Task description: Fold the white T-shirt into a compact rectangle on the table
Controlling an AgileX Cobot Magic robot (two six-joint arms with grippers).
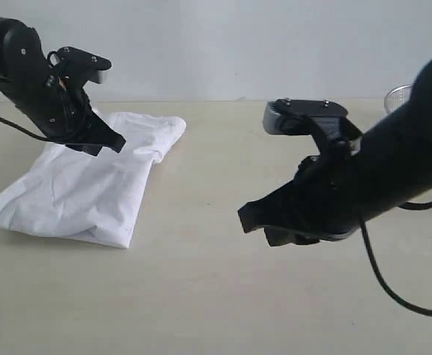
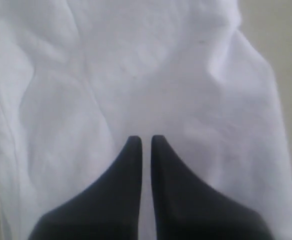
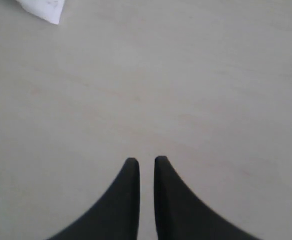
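my right end effector (image 1: 259,228): jaws together, empty, over bare surface (image 1: 216,303), clear of the cloth so it can't snag, I'd say | my left end effector (image 1: 106,146): closed, empty, over white T-shirt (image 1: 83,196) | shirt: rough wrinkled folded rectangle, left side

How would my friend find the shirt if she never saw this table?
Start with the big pale beige table. On its left in the exterior view, beneath the left gripper, lies the white T-shirt, folded into a rumpled bundle. It is the only soft white thing there: the robot arms are black, and the silvery mesh basket is far off at the right edge.
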